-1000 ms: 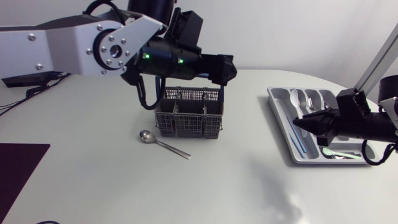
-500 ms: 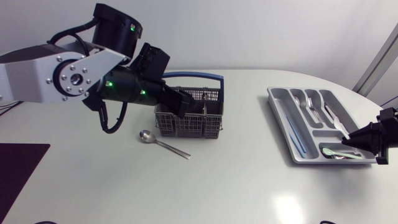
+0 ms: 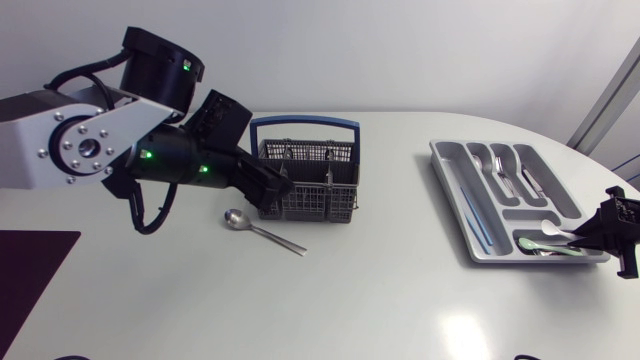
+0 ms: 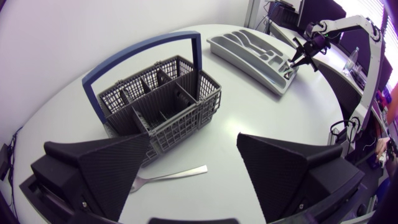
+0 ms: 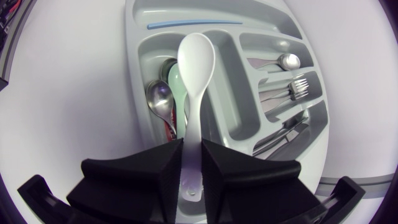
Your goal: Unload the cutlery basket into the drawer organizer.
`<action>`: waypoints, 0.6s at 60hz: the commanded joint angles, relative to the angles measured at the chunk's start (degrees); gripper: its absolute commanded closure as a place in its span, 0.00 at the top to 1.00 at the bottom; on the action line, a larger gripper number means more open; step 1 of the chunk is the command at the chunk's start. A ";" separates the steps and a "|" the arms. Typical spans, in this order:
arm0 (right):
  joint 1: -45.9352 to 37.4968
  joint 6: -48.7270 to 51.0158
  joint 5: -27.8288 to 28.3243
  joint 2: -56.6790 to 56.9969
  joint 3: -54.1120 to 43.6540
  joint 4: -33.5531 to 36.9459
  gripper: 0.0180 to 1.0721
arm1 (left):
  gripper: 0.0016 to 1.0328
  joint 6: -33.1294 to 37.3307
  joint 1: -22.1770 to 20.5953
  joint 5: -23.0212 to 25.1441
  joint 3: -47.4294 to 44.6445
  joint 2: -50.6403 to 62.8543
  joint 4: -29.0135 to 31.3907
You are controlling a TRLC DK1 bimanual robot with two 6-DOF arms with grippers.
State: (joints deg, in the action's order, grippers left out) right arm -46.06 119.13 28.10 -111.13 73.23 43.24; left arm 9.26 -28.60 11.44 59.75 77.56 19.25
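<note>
The grey wire cutlery basket (image 3: 310,185) with a blue handle stands mid-table; no cutlery shows in its compartments (image 4: 155,102). A metal spoon (image 3: 262,229) lies on the table in front of it, its handle (image 4: 171,177) just ahead of my open left gripper (image 4: 193,171). That left gripper (image 3: 272,188) hovers at the basket's front left corner. The grey drawer organizer (image 3: 452,200) lies at the right with several pieces in it. My right gripper (image 5: 191,168) is shut on a white spoon (image 5: 194,68), held over the organizer's near right corner (image 3: 556,229).
In the organizer (image 5: 134,74), a metal spoon (image 5: 158,99) and a pale green spoon (image 5: 174,81) lie under the held spoon. Forks (image 5: 292,90) and a thin blue piece (image 5: 193,25) fill other slots. A dark mat (image 3: 30,270) lies at the table's left edge.
My left arm has swung back from above the basket and come down at its front left corner. My right gripper has drawn back from the organizer's middle to its near right corner.
</note>
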 commanded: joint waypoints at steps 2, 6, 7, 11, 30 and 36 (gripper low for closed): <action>1.42 2.86 -2.70 -1.02 -1.51 -0.09 0.15 | 0.96 2.52 0.74 -0.28 -2.53 -1.71 1.50; 1.94 2.86 -3.84 -0.75 -1.95 -0.09 0.20 | 0.96 3.31 1.18 -0.28 -3.23 -2.32 2.29; 2.03 2.86 -3.93 -0.49 -2.13 -0.18 0.21 | 0.96 3.66 1.35 -0.28 -3.32 -2.50 2.55; 2.21 2.69 -4.28 0.39 -2.74 -0.18 0.29 | 0.96 4.63 1.97 -0.28 -4.20 -3.20 2.99; 2.73 -1.09 -5.25 5.31 -5.64 -1.67 0.90 | 0.96 10.43 6.10 -0.19 -9.30 -7.51 4.40; 4.14 -2.68 -4.98 10.41 -9.34 -1.58 0.91 | 0.96 11.75 7.15 -0.19 -10.88 -8.57 4.40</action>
State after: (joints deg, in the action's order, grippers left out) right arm -43.35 117.49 23.27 -104.99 67.68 41.23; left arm 18.59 -22.39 11.46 51.22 70.24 23.11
